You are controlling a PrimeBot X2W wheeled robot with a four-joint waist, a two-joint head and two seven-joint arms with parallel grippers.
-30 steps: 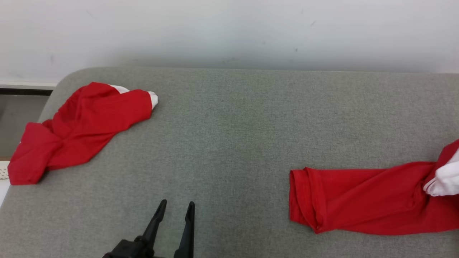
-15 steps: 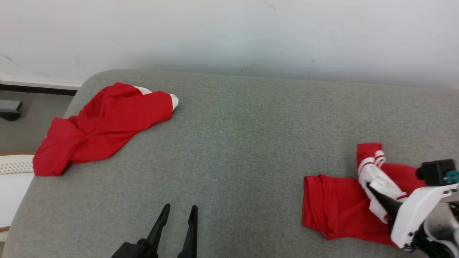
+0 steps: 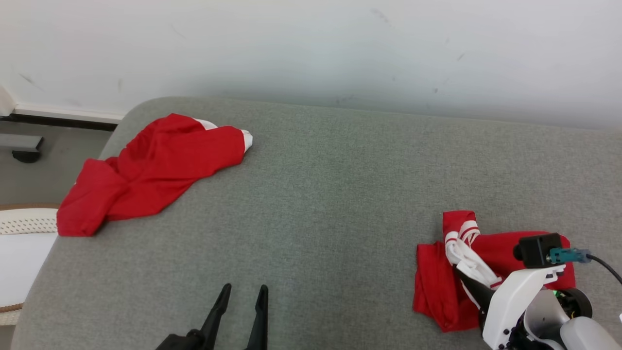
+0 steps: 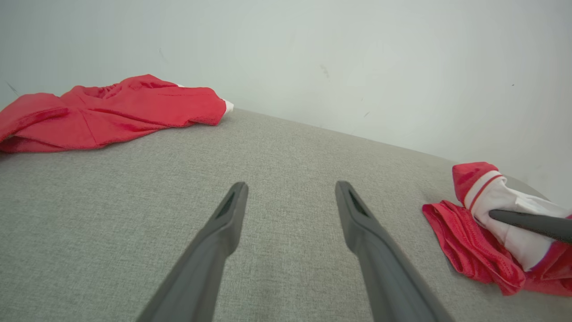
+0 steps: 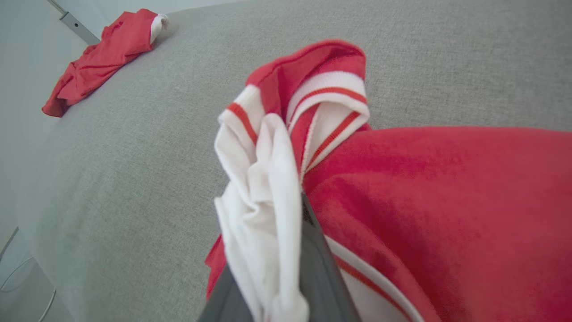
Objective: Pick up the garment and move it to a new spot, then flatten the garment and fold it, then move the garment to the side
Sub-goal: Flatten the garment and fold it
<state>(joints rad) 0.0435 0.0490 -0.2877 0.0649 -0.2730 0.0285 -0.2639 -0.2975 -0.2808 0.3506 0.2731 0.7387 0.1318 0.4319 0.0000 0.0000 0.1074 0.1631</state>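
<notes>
Step in hand: folding the garment (image 3: 435,287), judged from the grip and the trimmed end brought leftward over the rest.
Garment: red and partly folded, near the cushion's near right corner, resting on the grey cushion (image 3: 340,194), with its white striped trim (image 5: 330,98) pulled up above the rest.
Right gripper (image 3: 459,271): clamped on the white trim, with several layers of cloth pinched between the two fingers.
Left gripper (image 3: 244,288): fingers spread wide, holding nothing, low over the cushion by the middle of its near edge and well apart from the garment.
Other cloth: a second red garment (image 3: 150,175) lies at the far left corner, one end draped over the left edge.
Doing it well: keep the trim low and let the red body stay on the cushion, since lifting it high is likely to pull the fold apart.
Where to aim: the garment's own folded left end looks best, within reach of both arms and away from the second red garment.
Setting down: lay the trim on the folded left end, then let go so the fold stays.
Risk: the bunched trim may slip out layer by layer if the move is jerky.
</notes>
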